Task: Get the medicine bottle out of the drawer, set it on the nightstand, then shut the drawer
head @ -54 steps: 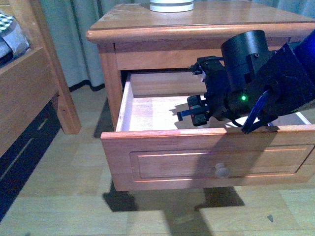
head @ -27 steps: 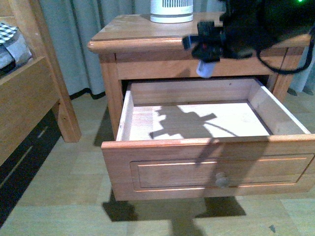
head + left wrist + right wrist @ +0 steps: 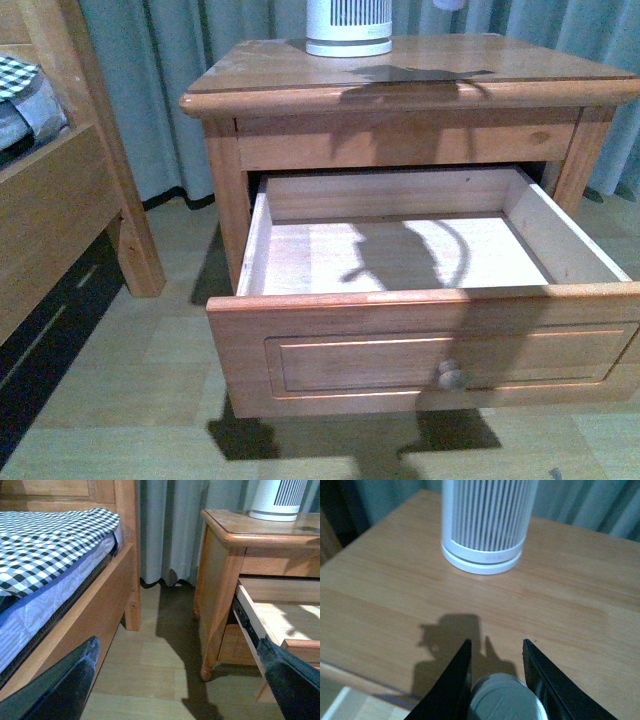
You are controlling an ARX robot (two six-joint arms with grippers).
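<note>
The medicine bottle (image 3: 507, 700) is probably light, stiff plastic with smooth, slippery sides, so a hold on the body just below the cap looks safer than on the cap itself. Only its round pale cap shows, from above; the label is hidden. It hangs over the nightstand (image 3: 300, 75) surface, near the white tower appliance (image 3: 487, 525) and to its right, pinched between the fingers of the right claw (image 3: 496, 647). The drawer (image 3: 420, 345), below the appliance, stands pulled out. The left claw (image 3: 177, 645) is spread wide, well apart from the appliance, beside the bed frame (image 3: 100, 610)
</note>
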